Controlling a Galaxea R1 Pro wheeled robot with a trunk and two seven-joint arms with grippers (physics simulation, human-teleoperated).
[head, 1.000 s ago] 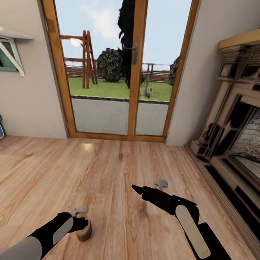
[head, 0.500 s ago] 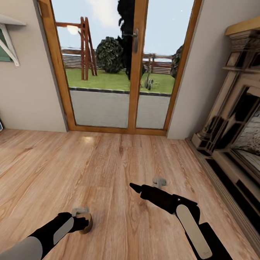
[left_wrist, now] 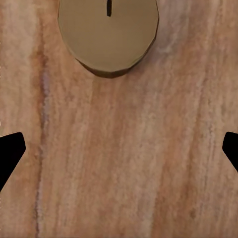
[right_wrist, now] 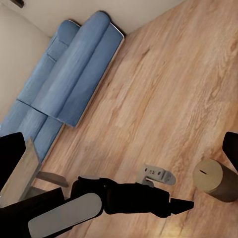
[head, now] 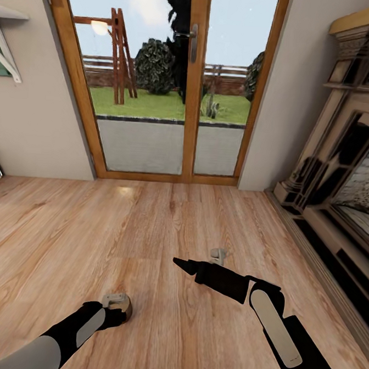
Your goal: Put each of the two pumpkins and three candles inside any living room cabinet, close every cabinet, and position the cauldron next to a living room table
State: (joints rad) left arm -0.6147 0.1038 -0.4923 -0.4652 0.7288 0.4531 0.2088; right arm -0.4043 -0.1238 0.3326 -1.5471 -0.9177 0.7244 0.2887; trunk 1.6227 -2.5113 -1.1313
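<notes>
The left gripper is hanging with jaws wide over the wooden floor, 1 candle standing just beyond them. The right gripper is pointing leftward, jaw state unclear. Glass doors, a fireplace and a blue sofa are lining the room.

The floor is light-brown wood plank with visible grain, running up to the glazed double door. One candle, a short grey-beige cylinder with a dark wick slot in its top, stands upright on the floor, well back from the door. Well to the candle's side, a blue sofa stands on the floor.
</notes>
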